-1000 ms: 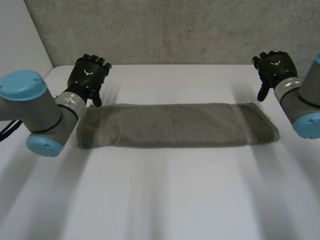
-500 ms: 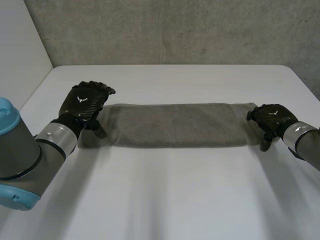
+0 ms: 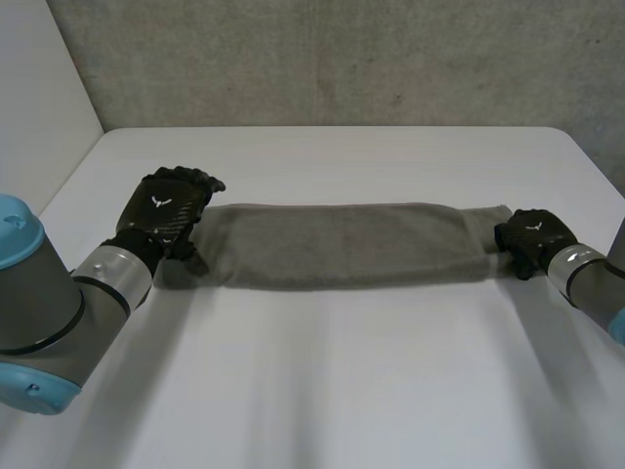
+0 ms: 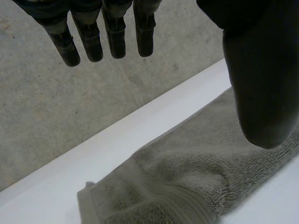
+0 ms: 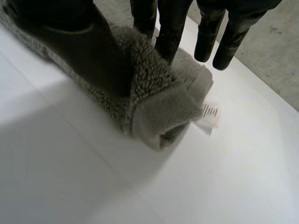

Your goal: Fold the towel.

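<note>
Saw grey towel (image 3: 352, 244) folded into a long narrow strip, lying left to right across the middle of the head view on the white table (image 3: 322, 391). Noted grey concrete wall (image 3: 342, 59) along the top of the frame, behind the table's far edge.

Found left hand (image 3: 166, 207) at centre left of the frame, over the towel's left end, left arm (image 3: 49, 293) coming in from the lower left corner. Checked its wrist view: fingers (image 4: 88, 44) straight and side by side, thumb (image 4: 259, 93) held well apart from them, nothing gripped. Logged that hand as spread, hanging above the towel's end, fingertips clear of the cloth. Couldn't tell thumb contact with the pile.

Found right hand (image 3: 532, 239) at centre right of the frame, on the towel's right end, right arm (image 3: 586, 278) entering from the right edge. Checked its wrist view: thumb (image 5: 84, 46) pressed into one side of the end, fingers (image 5: 170, 32) down on the opposite side, cloth bunched up and squeezed between them. Logged it as pinching the towel's end. Saw some fingers dug into the terry, others hanging just past the end over bare table. Spotted a small white label (image 5: 210, 114) with printed bars poking out at the end's folded corner, near those outer fingertips.
</note>
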